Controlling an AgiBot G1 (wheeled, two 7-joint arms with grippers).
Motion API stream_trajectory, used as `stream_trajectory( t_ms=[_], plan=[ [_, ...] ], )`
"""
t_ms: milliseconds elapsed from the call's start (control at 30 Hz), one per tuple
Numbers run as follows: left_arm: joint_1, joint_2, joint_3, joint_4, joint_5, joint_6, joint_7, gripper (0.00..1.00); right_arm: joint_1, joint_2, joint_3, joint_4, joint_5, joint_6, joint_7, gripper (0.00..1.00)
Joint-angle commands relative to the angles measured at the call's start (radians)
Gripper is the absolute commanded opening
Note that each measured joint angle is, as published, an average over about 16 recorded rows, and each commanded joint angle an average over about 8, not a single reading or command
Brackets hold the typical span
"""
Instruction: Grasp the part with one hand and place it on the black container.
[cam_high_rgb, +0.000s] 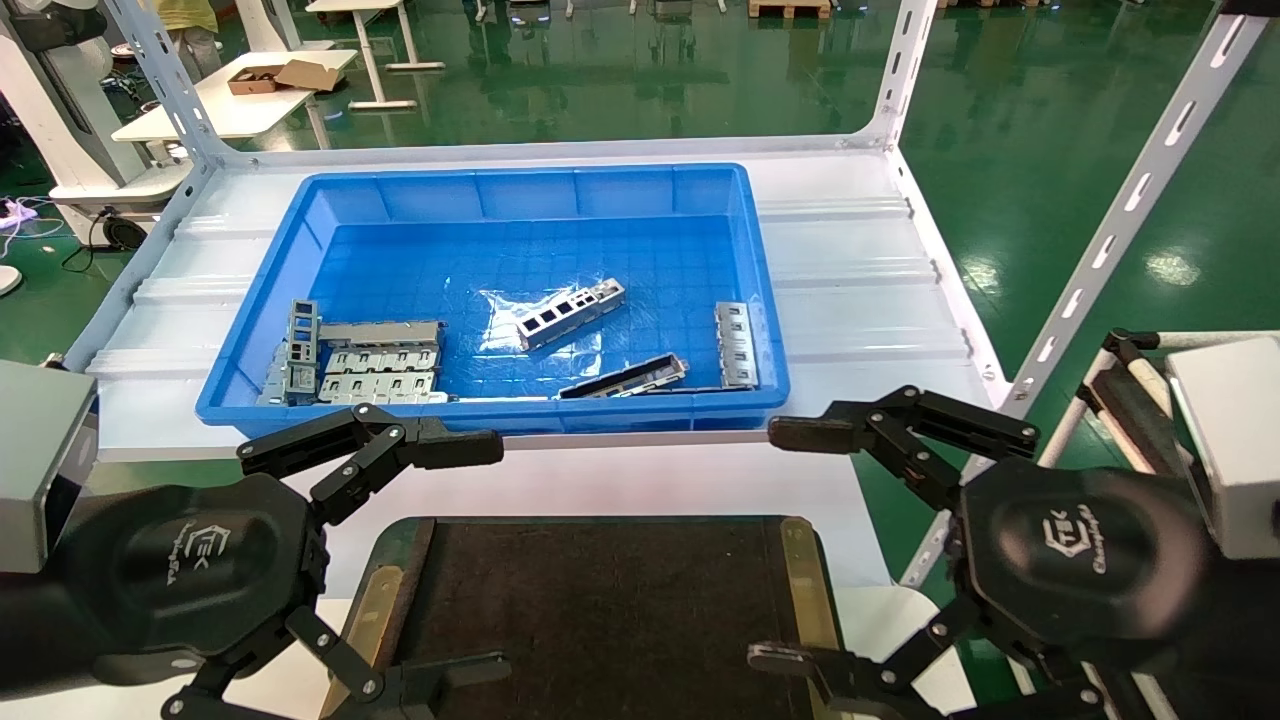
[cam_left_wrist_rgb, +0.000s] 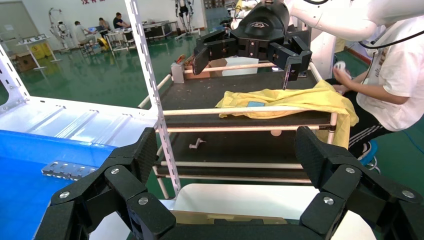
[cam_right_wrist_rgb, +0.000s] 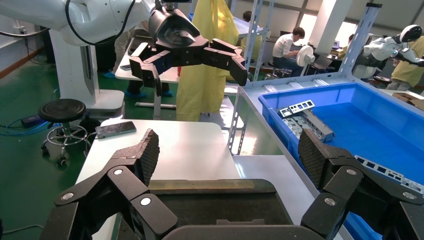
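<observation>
- The left gripper (cam_high_rgb: 480, 560) and the right gripper (cam_high_rgb: 790, 545) hover low at the near edge, one at each side of the black container (cam_high_rgb: 600, 610). Both have their fingers spread wide and hold nothing.
- The black container lies between them, its dark felt surface bare, with brass-coloured strips (cam_high_rgb: 800, 580) along its two sides.
- The step in hand looks like the very start: no grasp is made and neither arm is over the bin, so the part has yet to be reached for.
- Beyond the container, on the white shelf (cam_high_rgb: 860, 290), stands the blue bin (cam_high_rgb: 520, 190).
- The part (cam_high_rgb: 571, 313), a silver-grey bar with a row of square windows, lies slantwise near the middle of the bin floor, well apart from both grippers and clear of the other pieces.
- Around it: a dark open channel piece (cam_high_rgb: 623, 377) nearer the front wall, a slotted plate (cam_high_rgb: 736, 344) toward the robot's right, and a stack of flat plates (cam_high_rgb: 380, 362) toward its left.
- The next move calls for one arm to go forward over the bin's front wall, turn its open fingers across the part's narrow width, and descend; the left gripper seems a little closer, though the head view makes that hard to judge.
- The glossy bin floor may let the part slide as the fingers close.
</observation>
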Motion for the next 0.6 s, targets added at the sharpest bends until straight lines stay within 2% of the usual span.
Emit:
stream_trajectory(
  t_ms=[33, 600],
  plan=[
    [0.0, 0.0, 0.0, 0.0, 0.0, 0.0, 0.0, 1.0, 0.0, 0.0, 0.0, 0.0, 0.0, 0.0, 0.0, 1.0],
    [0.0, 0.0, 0.0, -0.001, 0.0, 0.0, 0.0, 1.0, 0.0, 0.0, 0.0, 0.0, 0.0, 0.0, 0.0, 1.0]
  ],
)
